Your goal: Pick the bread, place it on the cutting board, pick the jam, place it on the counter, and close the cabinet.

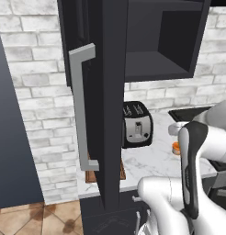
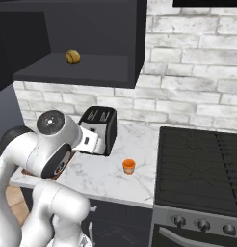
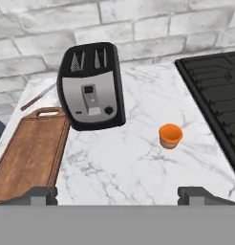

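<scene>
The bread (image 2: 72,57), a small tan bun, lies on the shelf of the open cabinet (image 2: 91,29). The cabinet's door (image 1: 103,92) stands swung out, showing its grey bar handle (image 1: 80,110). The jam (image 3: 170,136), a tiny orange jar, stands upright on the white marble counter (image 3: 124,162), also seen as jam (image 2: 128,166) and jam (image 1: 176,148). The cutting board (image 3: 31,153) lies bare at the counter's left, handle end toward the wall. My gripper (image 3: 118,196) hovers open above the counter's front, nothing between its fingers, with the jam ahead and to the right.
A black and silver toaster (image 3: 90,86) stands between the board and the jam, near the brick wall. A black stovetop (image 3: 215,91) borders the counter on the right. The open door (image 1: 103,92) hangs out over the counter's left end above the board (image 1: 92,176).
</scene>
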You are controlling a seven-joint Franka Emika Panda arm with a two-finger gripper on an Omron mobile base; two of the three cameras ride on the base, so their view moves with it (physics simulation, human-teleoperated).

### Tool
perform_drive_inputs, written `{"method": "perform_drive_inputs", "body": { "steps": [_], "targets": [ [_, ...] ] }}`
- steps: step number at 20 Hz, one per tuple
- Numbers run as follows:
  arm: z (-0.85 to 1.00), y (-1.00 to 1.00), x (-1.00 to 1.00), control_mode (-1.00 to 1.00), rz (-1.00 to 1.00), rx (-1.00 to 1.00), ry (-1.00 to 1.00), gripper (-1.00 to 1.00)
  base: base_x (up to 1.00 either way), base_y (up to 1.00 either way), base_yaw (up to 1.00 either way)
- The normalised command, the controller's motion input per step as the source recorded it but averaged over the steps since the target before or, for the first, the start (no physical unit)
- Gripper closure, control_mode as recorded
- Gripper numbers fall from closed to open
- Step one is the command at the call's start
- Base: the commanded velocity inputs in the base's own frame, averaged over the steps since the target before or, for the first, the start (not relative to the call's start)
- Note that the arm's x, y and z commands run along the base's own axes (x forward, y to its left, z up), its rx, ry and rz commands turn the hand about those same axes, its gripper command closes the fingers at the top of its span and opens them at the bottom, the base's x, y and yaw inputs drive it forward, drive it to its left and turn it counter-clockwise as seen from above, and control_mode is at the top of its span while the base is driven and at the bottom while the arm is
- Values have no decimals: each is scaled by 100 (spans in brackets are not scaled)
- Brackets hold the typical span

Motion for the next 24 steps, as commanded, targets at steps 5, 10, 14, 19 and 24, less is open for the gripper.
{"method": "perform_drive_inputs", "body": {
  "steps": [5,10,14,19,24],
  "targets": [
    [37,35,-18,-100,0,0,0,-100,0,0,0],
    [40,29,-5,-100,0,0,-4,-100,0,0,0],
    [45,28,0,-100,0,0,-8,-100,0,0,0],
    [46,28,0,-100,0,0,-8,-100,0,0,0],
    [44,25,0,-100,0,0,-5,-100,0,0,0]
  ]
}}
